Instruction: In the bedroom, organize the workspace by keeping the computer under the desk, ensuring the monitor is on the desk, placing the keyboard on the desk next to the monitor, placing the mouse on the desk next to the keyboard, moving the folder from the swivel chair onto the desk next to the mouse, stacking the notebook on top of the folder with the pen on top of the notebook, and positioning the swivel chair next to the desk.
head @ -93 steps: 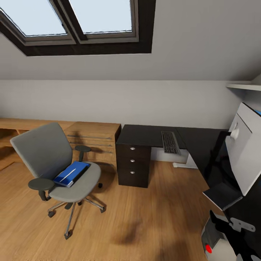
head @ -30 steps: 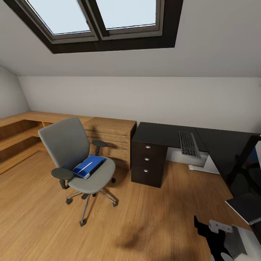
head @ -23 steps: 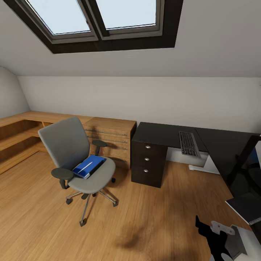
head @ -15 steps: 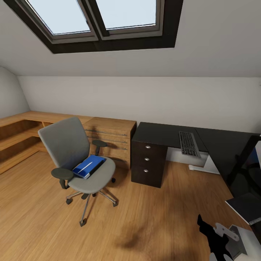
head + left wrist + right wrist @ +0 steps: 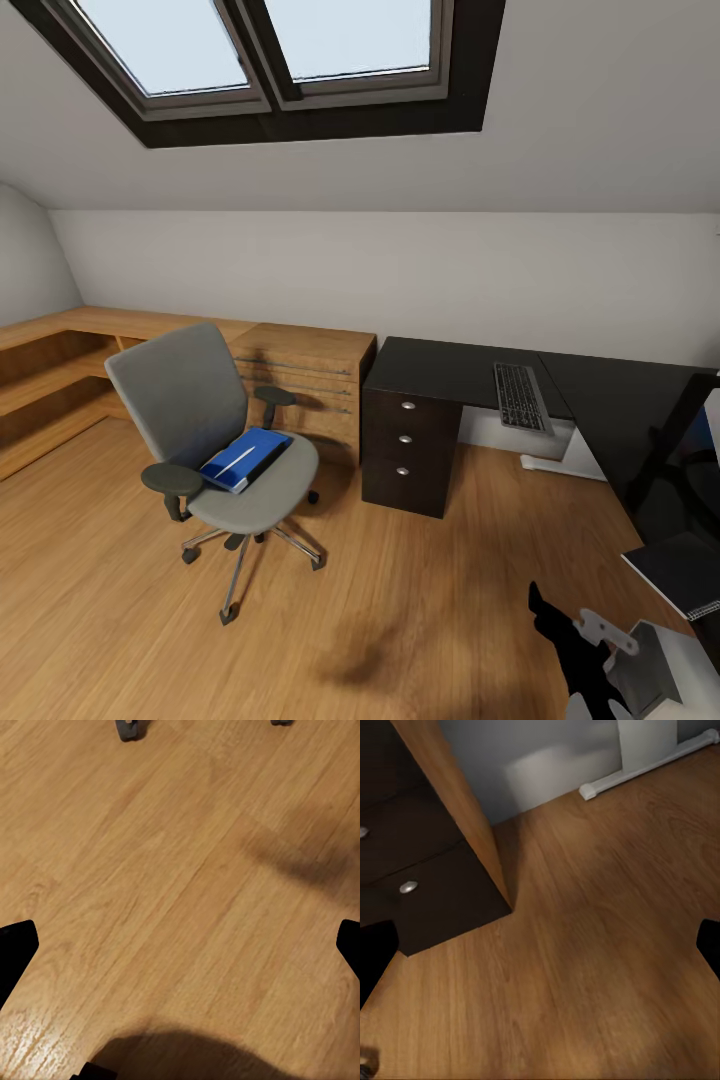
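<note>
Both end effectors wide open: left (image 5: 180,945), right (image 5: 540,945).

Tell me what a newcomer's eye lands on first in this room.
The bright blue folder stands out, lying on the seat of the grey swivel chair at mid-left on the wood floor. To its right sits the glossy black desk with silver-knobbed drawers, a keyboard flat on its top. Overhead, two dark-framed skylights cut into the sloped ceiling.
</note>
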{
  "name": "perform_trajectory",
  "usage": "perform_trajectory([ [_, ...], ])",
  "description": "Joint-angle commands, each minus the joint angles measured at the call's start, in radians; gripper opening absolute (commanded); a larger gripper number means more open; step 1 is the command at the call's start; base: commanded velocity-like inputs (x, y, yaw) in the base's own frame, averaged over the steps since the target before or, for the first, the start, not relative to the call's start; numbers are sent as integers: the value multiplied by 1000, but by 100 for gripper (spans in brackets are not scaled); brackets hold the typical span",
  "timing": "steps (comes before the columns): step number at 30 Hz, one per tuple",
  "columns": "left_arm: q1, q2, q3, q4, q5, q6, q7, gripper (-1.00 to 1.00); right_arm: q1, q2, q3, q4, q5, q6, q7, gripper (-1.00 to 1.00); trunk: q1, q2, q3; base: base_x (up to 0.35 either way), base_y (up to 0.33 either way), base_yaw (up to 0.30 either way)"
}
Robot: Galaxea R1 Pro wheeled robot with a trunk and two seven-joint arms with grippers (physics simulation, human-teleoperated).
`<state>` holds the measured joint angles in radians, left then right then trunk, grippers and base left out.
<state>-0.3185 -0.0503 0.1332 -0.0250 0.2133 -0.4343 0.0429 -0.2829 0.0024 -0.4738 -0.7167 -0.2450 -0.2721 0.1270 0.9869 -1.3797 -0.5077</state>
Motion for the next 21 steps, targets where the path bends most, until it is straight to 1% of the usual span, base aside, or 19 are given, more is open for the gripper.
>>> perform_trajectory([
  [1, -1, 0, 8, 0, -5, -3, 2, 100, -1, 0, -2, 2, -11, -2, 12, 100, 0, -1, -1, 0, 0, 0],
  [9, -1, 3, 8, 0, -4, -3, 0, 100, -1, 1, -3, 12, -15, -2, 23, 100, 0, -1, -1, 0, 0, 0],
  [10, -1, 4, 8, 0, -4, -3, -1, 100, -1, 1, -2, 49, -16, -3, 23, 100, 0, -1, -1, 0, 0, -173],
  [21, 0, 4, 8, 0, -5, -3, -1, 100, -1, 1, 0, 75, -17, -3, 23, 100, 0, -1, -1, 0, 0, -232],
])
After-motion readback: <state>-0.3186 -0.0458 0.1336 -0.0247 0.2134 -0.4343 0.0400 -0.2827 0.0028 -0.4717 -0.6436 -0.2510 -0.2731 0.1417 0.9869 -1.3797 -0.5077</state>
